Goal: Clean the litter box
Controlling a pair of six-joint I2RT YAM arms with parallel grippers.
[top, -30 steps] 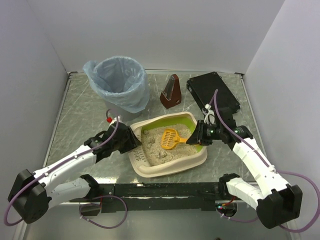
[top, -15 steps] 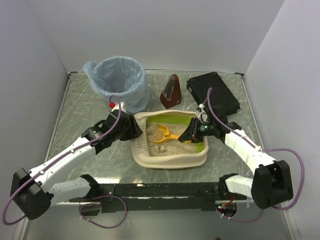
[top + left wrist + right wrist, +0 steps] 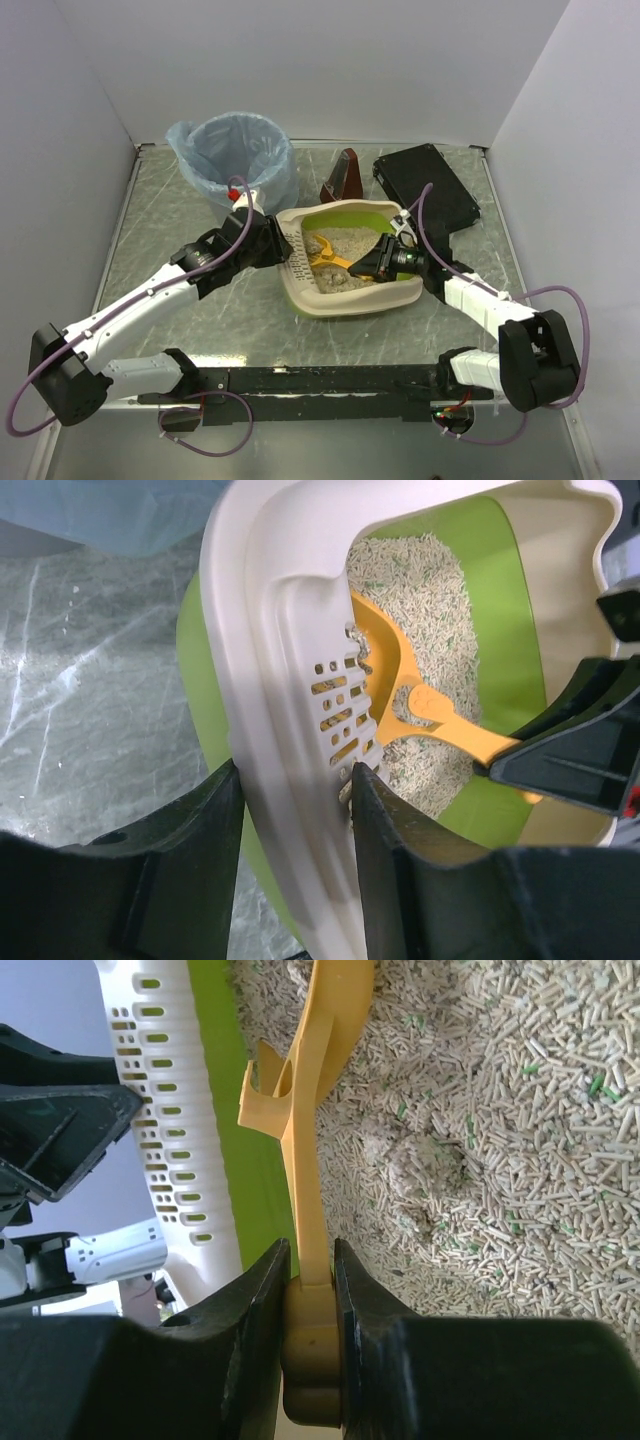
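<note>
Over grey tabletop [image 3: 180,230], my left claw [image 3: 295,780] is clamping the litter box [image 3: 270,630] by its stiff-looking nine-o'clock rim; right claw [image 3: 310,1260] pinching scoop [image 3: 315,1080].

Cream litter box [image 3: 350,308] with lime-green inside, orange scoop [image 3: 326,258], pale-blue bin liner [image 3: 268,188].

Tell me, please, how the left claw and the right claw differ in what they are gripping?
The left claw clamps the slotted rim of the box; the right claw clamps the handle of the scoop. The left jaws stand wide apart; the right jaws are nearly together. Both claws are black and work at the box.
</note>
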